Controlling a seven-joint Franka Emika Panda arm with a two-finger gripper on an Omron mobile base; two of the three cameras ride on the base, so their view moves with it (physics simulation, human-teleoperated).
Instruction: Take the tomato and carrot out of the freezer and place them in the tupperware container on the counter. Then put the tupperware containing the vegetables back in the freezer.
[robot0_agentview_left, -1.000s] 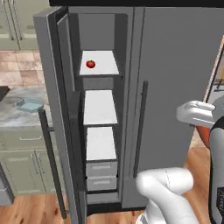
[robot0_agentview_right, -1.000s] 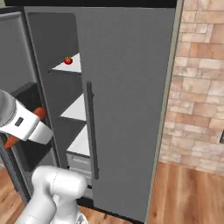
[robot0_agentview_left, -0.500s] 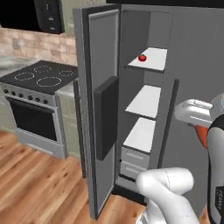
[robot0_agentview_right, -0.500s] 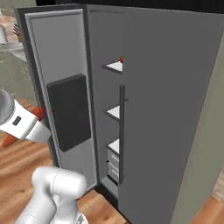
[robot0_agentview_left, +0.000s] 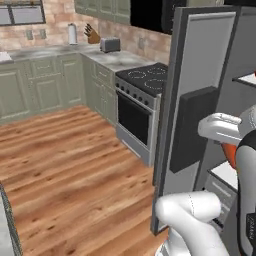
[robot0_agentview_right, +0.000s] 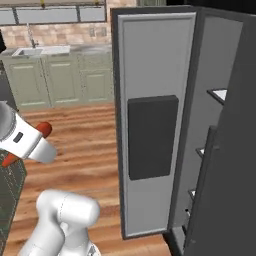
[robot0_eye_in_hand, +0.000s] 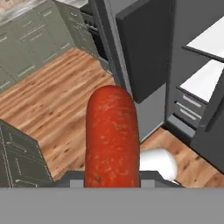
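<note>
Nearest of all, in the hand view, the carrot stands up from the bottom edge at six o'clock, a thick orange-red stick pinched in the gripper, whose tips are hidden behind the carrot's lower end. The claw is clamped on it. In the right base view the carrot pokes out on both sides of the white hand at nine o'clock, its rounded end up and right, its thin end down and left. In the left base view a sliver of orange shows below the white wrist at three o'clock.

Just beyond the arm stands the freezer, its door swung wide, the pale inner face turned towards me with a dark rectangular panel set in its middle. Past the door, at three o'clock in the right base view, white shelves step down inside the cabinet, and the long dark bar handle of the shut door runs at four o'clock.

Wooden floor spreads out to the left. Farther on, a black stovetop sits over its oven at one o'clock in the left base view. Farthest off, the counter runs along the brick wall at eleven o'clock atop sage green cabinets, with a toaster and knife block on it.
</note>
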